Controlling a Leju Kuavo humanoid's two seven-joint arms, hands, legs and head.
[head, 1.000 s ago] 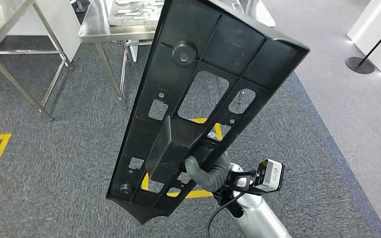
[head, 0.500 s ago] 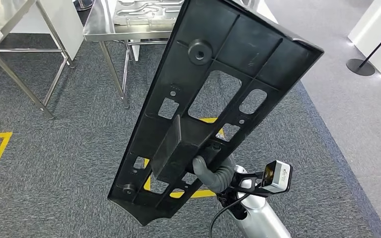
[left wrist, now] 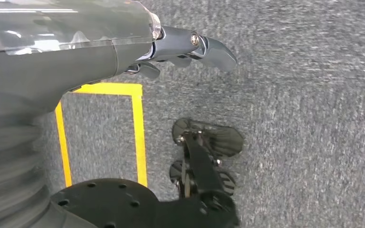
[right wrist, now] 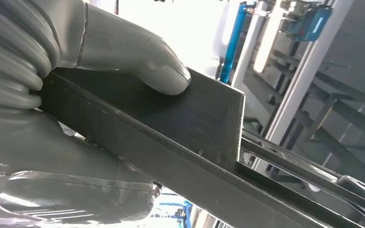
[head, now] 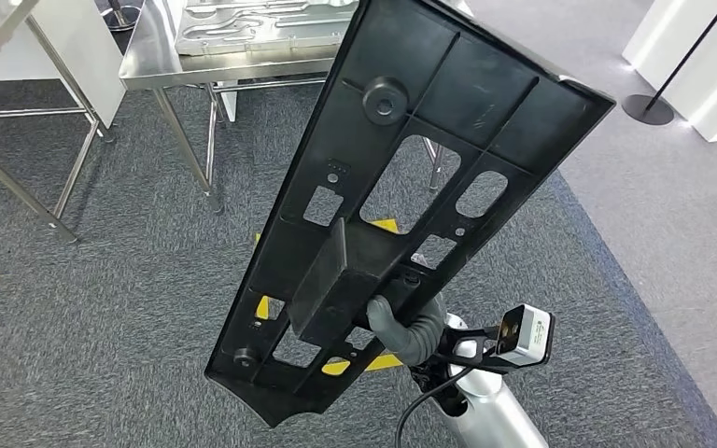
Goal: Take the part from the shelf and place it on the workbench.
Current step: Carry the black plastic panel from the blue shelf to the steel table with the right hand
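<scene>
Part [head: 401, 177]: a long black plastic panel, ribbed, with several rectangular and oval cut-outs and a round boss near its upper end; it runs on a slant from the lower left of centre to the upper right of the head view, held up in the air above the carpet, tilted. A box-shaped block juts from its lower middle. Carpet [head: 112, 280]: dark grey, covering most of the frame, a paler grey strip at right. Workbench [head: 163, 61]: steel table at upper left of the head view, thin legs, a shaped metal tray [head: 243, 23] lying on its top; the upper end of the part overlaps its right edge in the picture, but the part is not resting on it. Second steel table frame [head: 19, 140] at far left. Right hand [head: 401, 327]: grey, at lower centre, gripping the part at the jutting block; in the right wrist view the thumb [right wrist: 142, 61] presses flat on the block's face. Left hand [left wrist: 180, 47]: holds nothing, fingers loosely bent and apart, above carpet. Yellow floor tape [left wrist: 138, 128] beneath it. Black post base [head: 647, 109] at upper right.
</scene>
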